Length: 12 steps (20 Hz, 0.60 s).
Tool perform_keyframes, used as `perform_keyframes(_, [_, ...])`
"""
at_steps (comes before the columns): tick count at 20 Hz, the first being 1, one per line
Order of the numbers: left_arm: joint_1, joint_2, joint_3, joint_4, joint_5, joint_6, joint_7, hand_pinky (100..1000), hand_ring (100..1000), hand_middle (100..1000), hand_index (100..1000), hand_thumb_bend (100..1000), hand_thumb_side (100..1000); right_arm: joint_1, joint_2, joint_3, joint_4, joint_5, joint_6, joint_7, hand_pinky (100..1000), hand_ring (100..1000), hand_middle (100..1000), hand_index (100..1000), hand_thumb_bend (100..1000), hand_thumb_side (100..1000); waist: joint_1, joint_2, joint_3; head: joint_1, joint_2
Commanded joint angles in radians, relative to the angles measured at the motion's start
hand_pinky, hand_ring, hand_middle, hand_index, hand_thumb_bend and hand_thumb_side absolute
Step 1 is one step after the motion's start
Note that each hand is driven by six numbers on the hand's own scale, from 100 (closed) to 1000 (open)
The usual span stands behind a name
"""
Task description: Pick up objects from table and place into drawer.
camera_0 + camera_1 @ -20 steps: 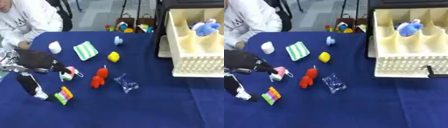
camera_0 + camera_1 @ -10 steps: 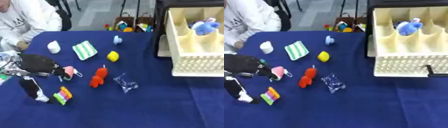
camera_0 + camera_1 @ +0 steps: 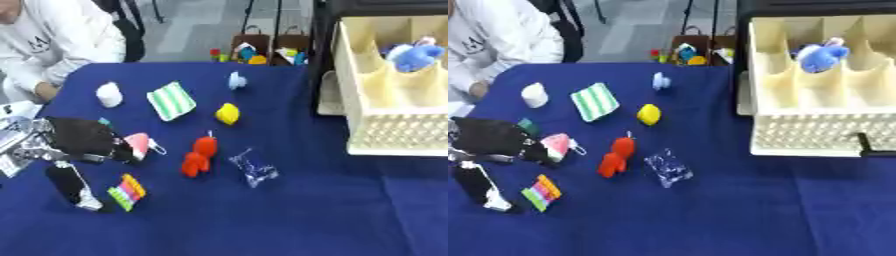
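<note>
Blue cloth covers my table [image 3: 289, 215]. My left hand [image 3: 83, 142] holds its fingers open at the pink, white-edged soft wedge [image 3: 138, 143], just left of the red plush figure [image 3: 199, 155].

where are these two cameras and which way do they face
Left eye view: in the head, looking down at the blue table; the left hand enters from the left, by a pink thing.
Right eye view: beside it, same aim, showing more of the drawer front.
Both share the red toy and the blue toy in the drawer.
</note>
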Motion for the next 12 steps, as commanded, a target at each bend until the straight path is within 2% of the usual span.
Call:
perform_keyframes(1, [-0.015,0.020,0.004,0.006,-0.017,-0.087,-0.078,664,716,696,904,498,736,-0.014,-0.013,-0.006,-0.013,-0.002,-0.015,-0.020,647,705,671,757,100,740,-0.001,-0.012,-0.001,0.004,-0.012])
perform_keyframes(12, [-0.019,0.004,-0.005,0.035,-0.041,-0.096,-0.045,636,696,670,879,452,670,-0.015,-0.009,-0.008,-0.013,0.002,-0.011,-0.026,649,705,671,758,100,741,-0.001,-0.008,-0.006,0.007,-0.019])
